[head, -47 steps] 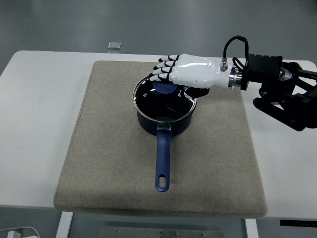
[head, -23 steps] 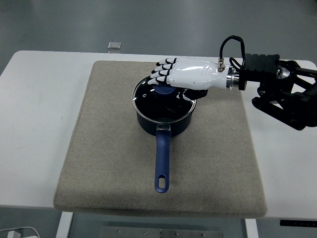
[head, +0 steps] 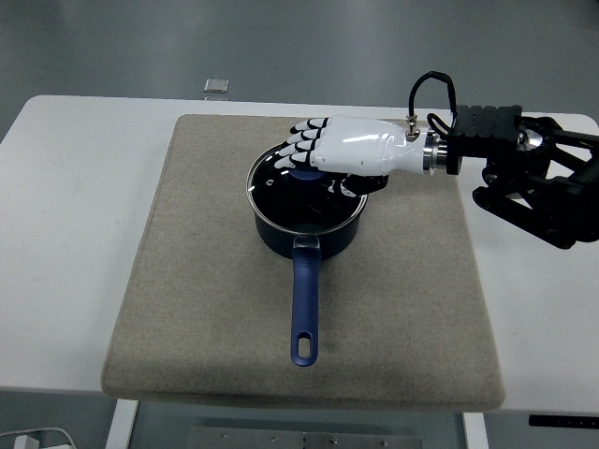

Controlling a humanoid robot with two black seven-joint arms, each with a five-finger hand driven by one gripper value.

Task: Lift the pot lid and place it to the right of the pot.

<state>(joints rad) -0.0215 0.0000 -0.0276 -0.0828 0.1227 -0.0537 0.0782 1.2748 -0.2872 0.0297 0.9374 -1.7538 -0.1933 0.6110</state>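
A dark blue pot (head: pixel 309 238) with a long blue handle (head: pixel 303 299) stands on the grey mat (head: pixel 206 281), its handle pointing at the near edge. Its glass lid (head: pixel 285 201) lies on the pot, with a blue knob (head: pixel 304 172) in the middle. My right hand (head: pixel 318 170) reaches in from the right over the lid. Its fingers are curled over the knob and the thumb is under them, not yet closed on the knob. The hand hides most of the knob. The left arm is out of view.
The mat covers the middle of the white table (head: pixel 65 234). A small silver object (head: pixel 216 86) lies at the table's far edge. My right arm's black links (head: pixel 533 182) hang over the table's right side.
My right hand has moved a little left and down onto the knob, and its fingers have closed a little. The pot has shifted slightly to the left.
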